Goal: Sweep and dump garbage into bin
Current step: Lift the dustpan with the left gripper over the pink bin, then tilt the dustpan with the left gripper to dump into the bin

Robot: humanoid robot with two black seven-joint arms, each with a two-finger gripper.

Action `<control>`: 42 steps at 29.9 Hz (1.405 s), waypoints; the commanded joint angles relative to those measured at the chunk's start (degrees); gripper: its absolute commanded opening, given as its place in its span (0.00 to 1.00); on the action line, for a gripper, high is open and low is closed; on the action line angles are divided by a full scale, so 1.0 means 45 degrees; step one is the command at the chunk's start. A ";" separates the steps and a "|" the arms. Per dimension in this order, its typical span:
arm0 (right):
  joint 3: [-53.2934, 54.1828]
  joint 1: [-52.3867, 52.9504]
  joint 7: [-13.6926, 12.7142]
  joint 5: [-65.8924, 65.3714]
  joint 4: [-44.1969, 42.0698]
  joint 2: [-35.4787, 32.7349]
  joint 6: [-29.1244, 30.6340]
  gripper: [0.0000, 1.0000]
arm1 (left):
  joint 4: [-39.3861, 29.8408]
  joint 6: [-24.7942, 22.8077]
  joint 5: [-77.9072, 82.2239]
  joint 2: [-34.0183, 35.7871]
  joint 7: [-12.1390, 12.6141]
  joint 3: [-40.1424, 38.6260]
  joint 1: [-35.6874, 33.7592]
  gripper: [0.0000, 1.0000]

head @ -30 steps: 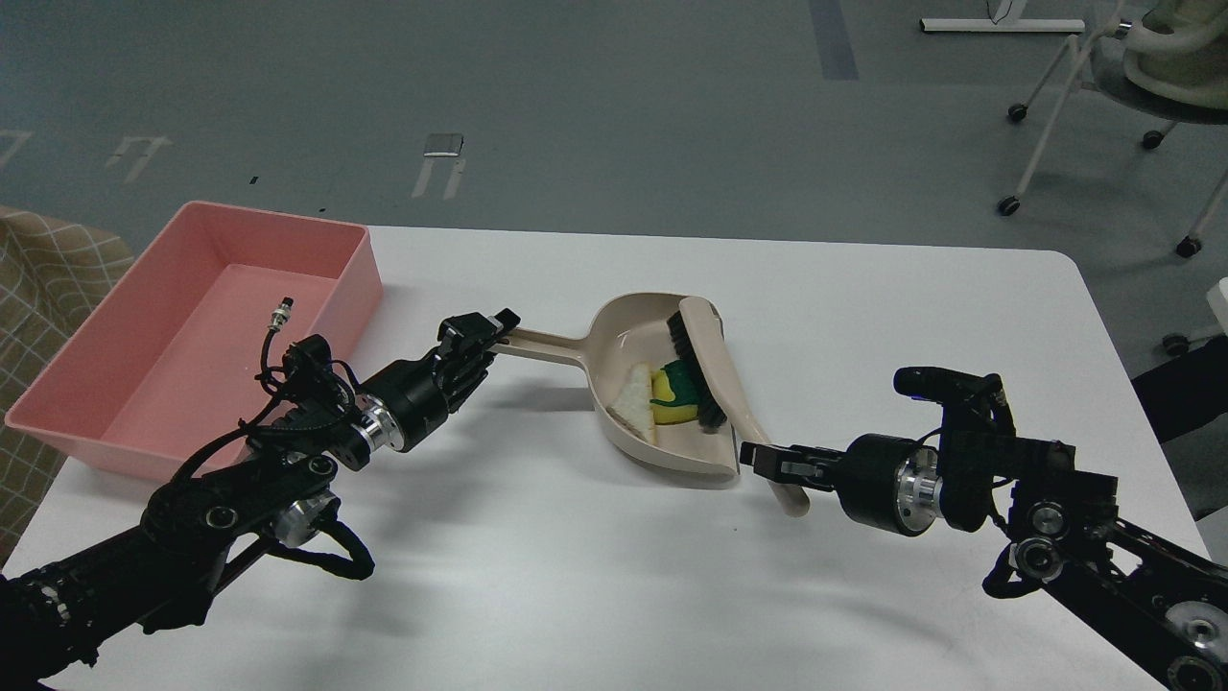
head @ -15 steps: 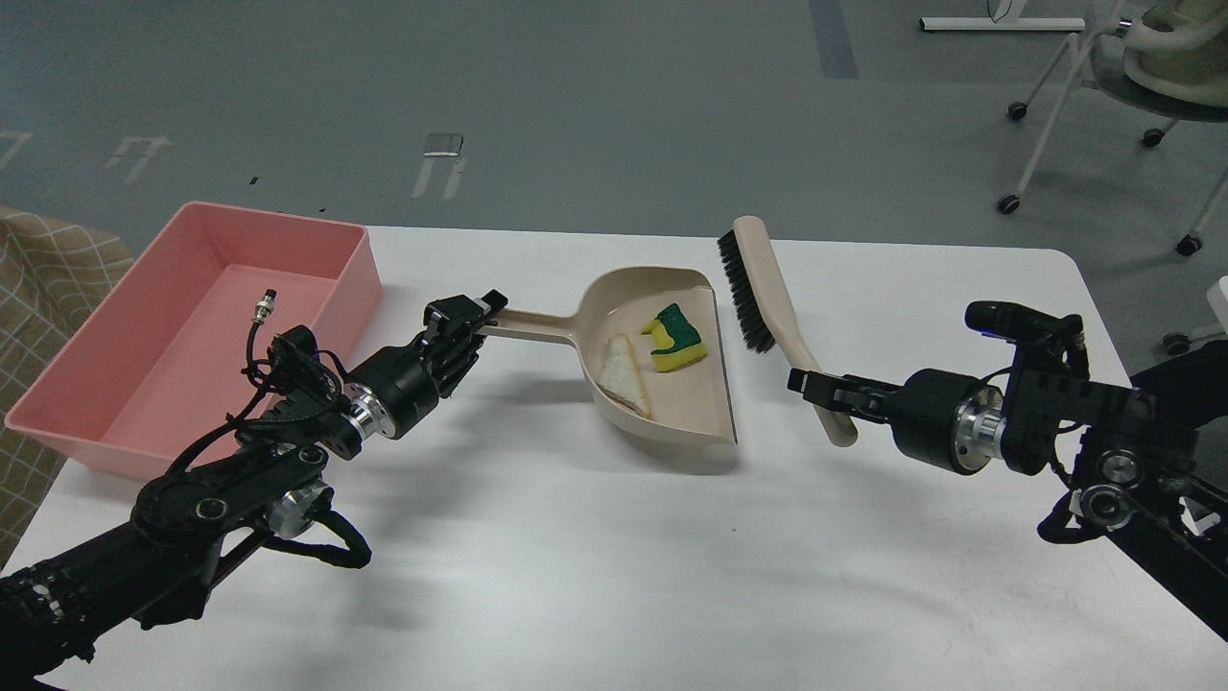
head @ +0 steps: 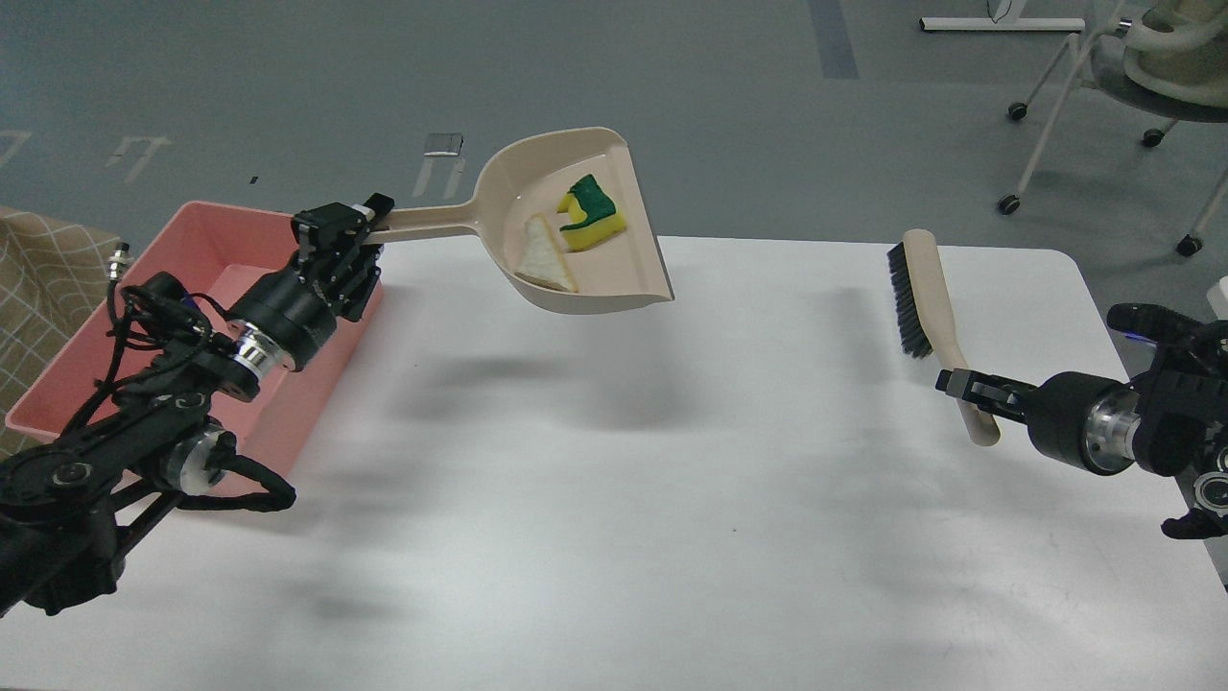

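Note:
My left gripper (head: 347,230) is shut on the handle of the beige dustpan (head: 614,274) and holds it raised above the table, near the far edge. In the pan lie the garbage: a white bread slice (head: 544,259) and a yellow sponge chunk with a green top (head: 593,213). The pink bin (head: 197,288) stands at the table's left, just left of and below the dustpan's handle; it looks empty. My right gripper (head: 959,389) is shut on the handle of the beige brush (head: 923,288), held at the right side with black bristles facing left.
The white table (head: 614,499) spans the view. A checked cloth (head: 38,278) lies left of the bin. Chairs on castors (head: 1151,86) stand on the grey floor at the back right.
My left gripper has lifted the dustpan with both scraps off the table, up and left toward the bin. My right gripper has drawn the brush out of the pan and away to the right.

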 commanded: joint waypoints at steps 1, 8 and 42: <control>0.0222 -0.0231 0.0074 -0.0001 -0.0058 -0.0110 0.0000 0.00 | -0.1015 0.0020 -0.0783 0.1664 0.0001 -0.1103 0.0995 0.03; 0.1063 -0.0602 0.0153 0.0018 -0.0078 -0.0110 0.0000 0.00 | -0.1549 -0.0039 -0.1665 0.4421 0.0001 -0.4189 0.4431 0.03; 0.2801 -0.1109 0.0368 0.1150 0.0039 -0.0071 0.0000 0.00 | 0.1736 -0.1523 0.6245 0.7919 0.0001 -0.4525 0.4008 0.03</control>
